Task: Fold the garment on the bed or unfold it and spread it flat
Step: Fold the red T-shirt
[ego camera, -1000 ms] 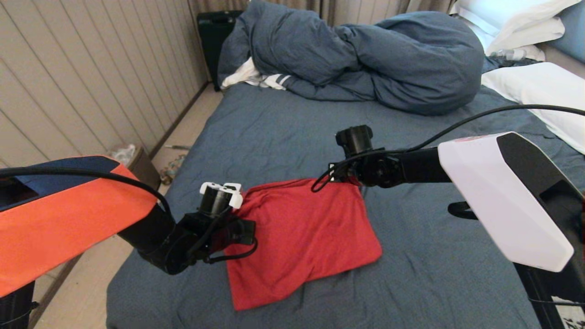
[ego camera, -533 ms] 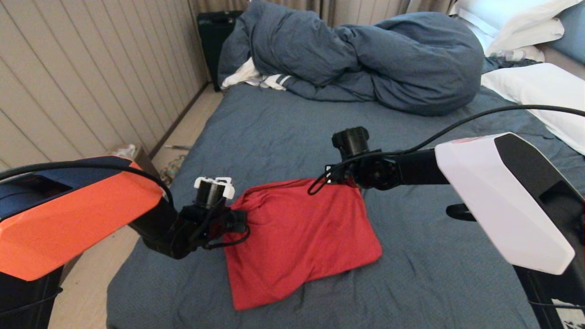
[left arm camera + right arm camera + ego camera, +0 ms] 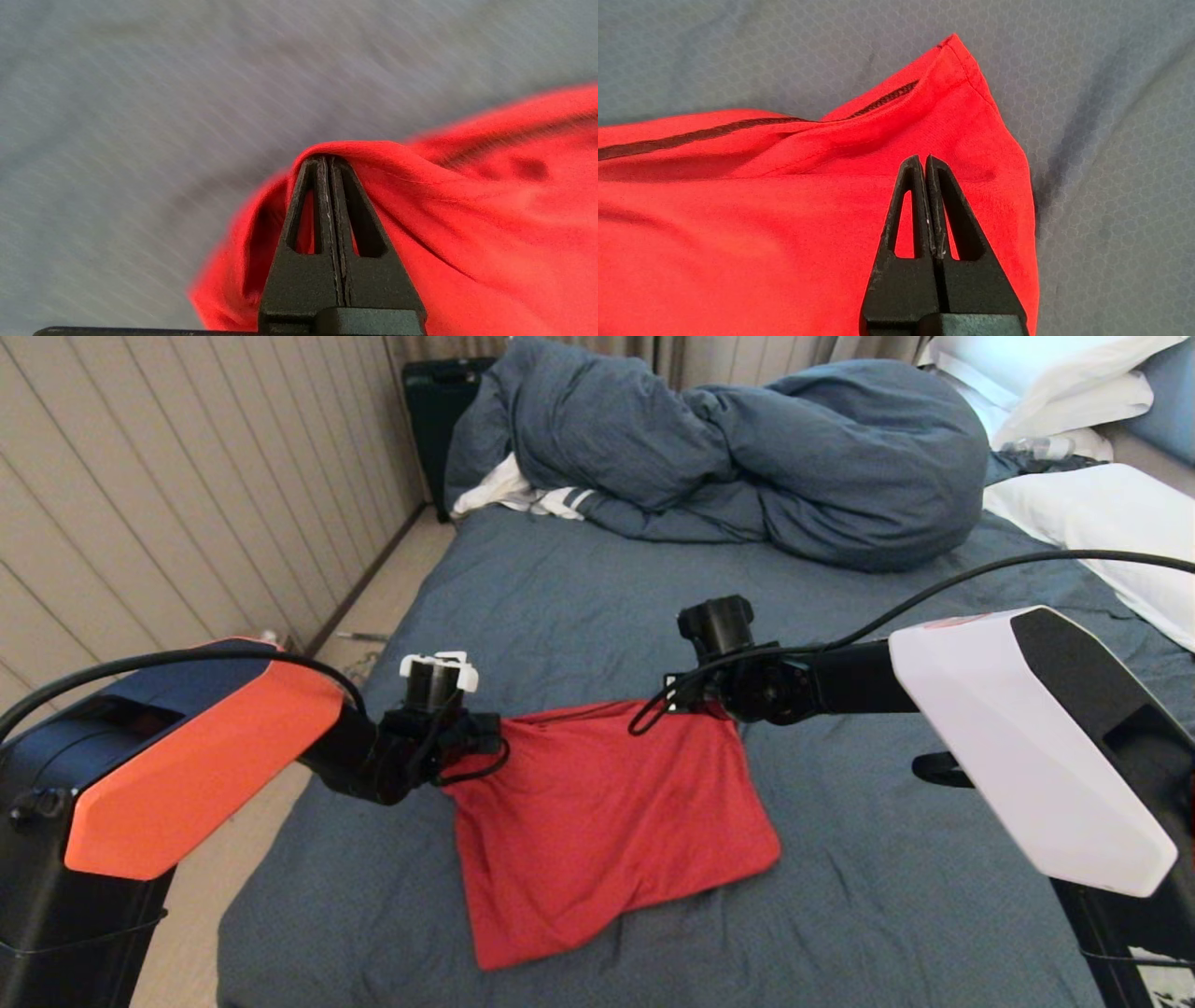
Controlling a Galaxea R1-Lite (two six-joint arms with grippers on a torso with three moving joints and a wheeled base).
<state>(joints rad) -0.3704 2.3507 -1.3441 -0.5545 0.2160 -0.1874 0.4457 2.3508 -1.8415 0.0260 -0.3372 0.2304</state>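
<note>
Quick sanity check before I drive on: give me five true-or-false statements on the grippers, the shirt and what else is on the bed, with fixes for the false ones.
1. The left gripper is shut on the garment. True.
2. The right gripper is wide open, off to the side of the shirt. False: its fingers are closed together, over the shirt's far right corner.
3. The garment's white lettering faces up. False: only plain red cloth shows.
4. The duvet lies bunched at the far end of the bed, apart from the shirt. True.
5. The white striped cloth lies on top of the shirt. False: it is tucked by the duvet's left edge.
</note>
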